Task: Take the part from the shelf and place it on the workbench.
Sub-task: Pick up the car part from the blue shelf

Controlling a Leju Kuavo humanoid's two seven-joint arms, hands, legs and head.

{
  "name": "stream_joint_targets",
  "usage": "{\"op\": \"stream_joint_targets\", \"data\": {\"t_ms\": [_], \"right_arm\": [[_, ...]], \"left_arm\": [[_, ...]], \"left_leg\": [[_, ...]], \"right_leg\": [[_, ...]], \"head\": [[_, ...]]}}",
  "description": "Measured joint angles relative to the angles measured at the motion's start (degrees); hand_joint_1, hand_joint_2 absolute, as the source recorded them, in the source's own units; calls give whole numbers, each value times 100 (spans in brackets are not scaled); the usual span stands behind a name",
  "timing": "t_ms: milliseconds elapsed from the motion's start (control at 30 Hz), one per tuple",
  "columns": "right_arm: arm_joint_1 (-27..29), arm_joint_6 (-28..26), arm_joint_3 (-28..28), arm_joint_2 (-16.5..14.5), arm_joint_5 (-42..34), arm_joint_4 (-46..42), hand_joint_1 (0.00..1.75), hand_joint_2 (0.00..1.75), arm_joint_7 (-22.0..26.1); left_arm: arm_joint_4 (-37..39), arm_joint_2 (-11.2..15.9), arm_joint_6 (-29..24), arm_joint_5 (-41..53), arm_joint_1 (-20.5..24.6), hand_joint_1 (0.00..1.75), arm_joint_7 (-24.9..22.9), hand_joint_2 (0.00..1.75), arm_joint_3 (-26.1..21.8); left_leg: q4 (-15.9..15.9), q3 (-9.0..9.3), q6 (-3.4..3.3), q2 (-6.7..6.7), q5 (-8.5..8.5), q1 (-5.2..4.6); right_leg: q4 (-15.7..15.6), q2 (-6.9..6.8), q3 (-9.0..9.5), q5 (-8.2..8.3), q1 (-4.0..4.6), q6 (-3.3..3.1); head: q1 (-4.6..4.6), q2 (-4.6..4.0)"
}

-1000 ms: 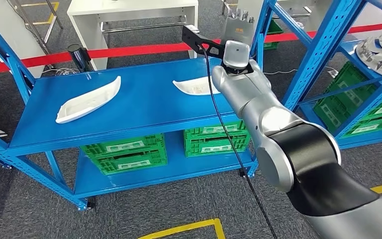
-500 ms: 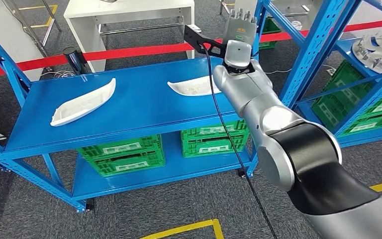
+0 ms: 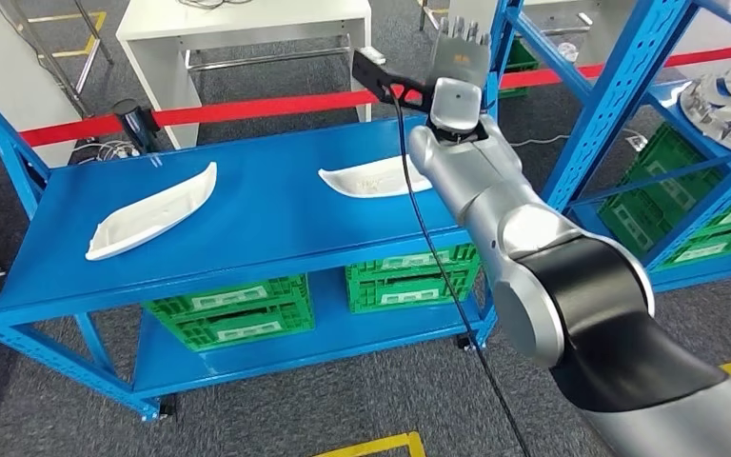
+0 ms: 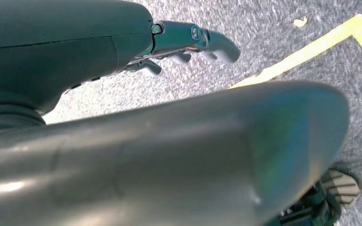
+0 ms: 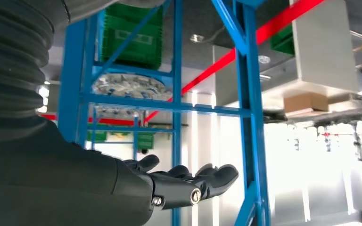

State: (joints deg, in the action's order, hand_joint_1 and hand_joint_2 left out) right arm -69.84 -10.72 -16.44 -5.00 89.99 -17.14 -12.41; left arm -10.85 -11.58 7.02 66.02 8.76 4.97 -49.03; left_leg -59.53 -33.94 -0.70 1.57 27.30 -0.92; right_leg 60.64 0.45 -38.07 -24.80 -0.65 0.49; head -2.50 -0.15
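Two long white curved parts lie on the top of the blue shelf (image 3: 266,214): one part (image 3: 152,211) toward its left, the other part (image 3: 371,178) toward its right. My right arm reaches forward over the shelf's right end. My right hand (image 3: 459,49) is raised beyond and above the right-hand part, fingers stretched out and empty, not touching it. In the right wrist view that hand (image 5: 188,181) is open with nothing in it. My left hand (image 4: 184,44) hangs over the grey floor, fingers extended and holding nothing.
Green crates (image 3: 228,309) (image 3: 409,276) stand on the lower shelf. A second blue rack (image 3: 619,86) at the right carries a round metal part (image 3: 728,100). Red barrier tape (image 3: 247,105) and a white table (image 3: 247,29) lie behind. A yellow floor line (image 3: 371,446) runs in front.
The whole picture has shifted a little, so the camera has moved; the shelf now sits slightly further left. My right hand stays raised and empty over the shelf's right end.
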Motion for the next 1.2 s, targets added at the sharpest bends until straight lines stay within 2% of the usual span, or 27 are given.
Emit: {"op": "stream_joint_targets", "data": {"t_ms": [100,167,267,300,333,367,433,467,533,567,700,833,933,1033,1200], "right_arm": [[8,2,10,2,1,-2,0,175,2],[2,0,11,-2,2,-5,0,175,14],[12,4,11,-7,2,-4,0,175,24],[20,6,11,-8,2,-4,0,175,24],[26,7,11,-8,2,-4,0,175,24],[28,7,11,-9,1,-4,0,175,24],[20,8,11,-14,-4,-5,0,175,24],[13,12,11,-16,-11,-5,0,175,22],[7,46,14,-18,-36,-4,0,175,7],[13,72,24,-16,-48,-4,0,175,-7],[54,259,106,-6,-85,5,0,175,-74],[189,414,198,26,-104,30,0,175,-107],[328,474,246,75,-114,49,0,175,-134],[465,553,314,130,-123,63,0,175,-171],[647,633,408,200,-152,91,0,175,-181]], "left_arm": [[-2,2,0,-15,-5,0,-3,0,0],[-7,8,0,-19,-4,0,-2,0,0],[-8,8,0,-21,-3,0,-1,0,0],[-8,8,0,-21,-9,0,-2,0,0],[-8,8,0,-22,-16,0,-2,0,0],[-8,8,0,-25,-21,0,-3,0,0],[-8,8,0,-30,-22,0,-2,0,0],[-8,8,0,-33,-18,0,-2,0,0],[-8,8,0,-38,-12,0,-1,0,0],[-7,5,0,-44,-14,0,-2,0,0],[-5,0,0,-83,-26,0,-3,0,0],[-5,-4,0,-95,-35,0,-11,0,0],[-5,-3,0,-92,-41,0,-19,0,0],[-5,-3,0,-79,-41,0,-32,0,0],[-5,-3,0,-68,-41,0,-82,0,0]], "left_leg": [[-21,5,79,-2,64,-8],[-300,-112,157,-45,233,0],[-1342,-657,256,-106,631,65],[-1563,-803,271,-116,654,84],[-1578,-853,276,-122,565,97],[-1361,-786,272,-126,374,106],[-576,-450,244,-139,-58,102],[-248,-296,223,-144,-168,91],[27,-165,183,-144,-184,66],[59,-155,174,-137,-193,69],[105,-141,158,-105,-223,74],[104,-135,103,-89,-212,69],[103,-136,70,-90,-209,60],[99,-136,60,-91,-208,53],[98,-135,60,-93,-208,52]], "right_leg": [[-16,6,28,-38,-4,-123],[-44,-2,84,-61,-38,-186],[-49,-19,152,-118,-46,-231],[-49,-22,170,-136,-47,-228],[-48,-24,193,-154,-49,-221],[-48,-24,220,-173,-52,-210],[-49,-24,279,-215,-49,-171],[-50,-22,292,-229,-42,-143],[-73,-23,295,-232,-28,-80],[-83,-24,295,-228,-25,-75],[-154,-44,337,-201,-15,-226],[-224,-59,386,-180,-16,-185],[-256,-59,402,-167,-24,-111],[-270,-59,410,-162,-35,-29],[-272,-59,410,-163,-36,12]], "head": [[-4,0],[20,0],[43,0],[44,0],[43,0],[43,0],[45,0],[46,0],[46,0],[46,0],[45,0],[43,0],[44,0],[44,0],[45,0]]}}
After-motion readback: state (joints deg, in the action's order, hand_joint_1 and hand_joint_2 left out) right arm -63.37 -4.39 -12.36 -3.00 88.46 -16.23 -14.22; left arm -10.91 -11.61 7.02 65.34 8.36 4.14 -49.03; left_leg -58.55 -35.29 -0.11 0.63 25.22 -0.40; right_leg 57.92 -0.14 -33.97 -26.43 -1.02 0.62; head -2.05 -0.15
